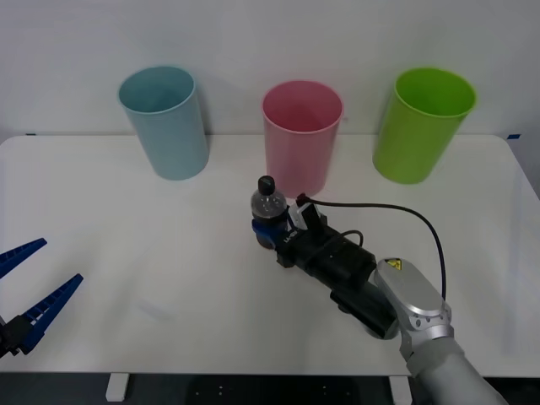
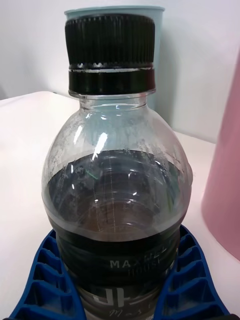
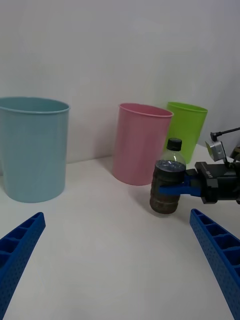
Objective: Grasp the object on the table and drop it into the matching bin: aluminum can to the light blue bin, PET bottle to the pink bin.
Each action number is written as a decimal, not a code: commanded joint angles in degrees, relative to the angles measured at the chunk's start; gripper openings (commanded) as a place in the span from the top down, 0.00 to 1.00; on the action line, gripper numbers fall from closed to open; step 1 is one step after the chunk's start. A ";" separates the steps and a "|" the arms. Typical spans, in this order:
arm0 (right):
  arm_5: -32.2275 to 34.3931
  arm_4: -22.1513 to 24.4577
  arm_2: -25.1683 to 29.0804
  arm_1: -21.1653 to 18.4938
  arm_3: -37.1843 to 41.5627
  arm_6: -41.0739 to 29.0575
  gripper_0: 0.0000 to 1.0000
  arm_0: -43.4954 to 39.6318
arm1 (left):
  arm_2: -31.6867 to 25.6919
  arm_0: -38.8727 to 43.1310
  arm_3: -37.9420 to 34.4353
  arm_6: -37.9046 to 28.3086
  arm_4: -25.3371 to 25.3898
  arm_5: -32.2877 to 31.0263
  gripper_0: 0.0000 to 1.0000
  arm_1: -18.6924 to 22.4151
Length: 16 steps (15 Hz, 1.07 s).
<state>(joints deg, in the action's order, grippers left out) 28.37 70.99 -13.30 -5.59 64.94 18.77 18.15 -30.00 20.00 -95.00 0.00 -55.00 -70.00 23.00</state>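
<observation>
The PET bottle [image 1: 268,208] stood on the table [image 1: 126,253] just before the pink bin [image 1: 301,139], right gripper [image 1: 272,229] fingers pinching its label. Lifting above that bin's rim first would be wise. Left gripper [image 1: 25,291] waited, fingers spread.

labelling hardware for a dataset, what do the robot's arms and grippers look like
Both grippers have blue ribbed fingers: the left gripper and the right gripper. The right arm's wrist section is black and blocky, with a black cable looping off it. Behind it comes a rounded silver-grey joint bearing a yellow warning sticker.
</observation>
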 commanded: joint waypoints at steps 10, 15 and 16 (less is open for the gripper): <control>0.11 -2.88 0.64 -13.57 22.25 -13.05 1.00 -13.05 | 0.00 0.00 0.00 0.00 0.00 0.00 0.00 0.00; 0.98 -2.88 4.42 -17.88 31.39 -21.05 1.00 -18.32 | 0.00 0.00 0.00 0.00 0.00 0.00 0.00 0.00; 1.07 -2.79 5.12 -18.23 32.27 -22.20 1.00 -18.59 | 0.00 0.00 0.00 0.00 0.00 0.00 0.00 0.00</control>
<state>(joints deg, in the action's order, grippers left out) 29.35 68.12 -8.71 -23.53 96.47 -2.53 -0.18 -30.00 20.00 -95.00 0.00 -55.00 -70.00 23.00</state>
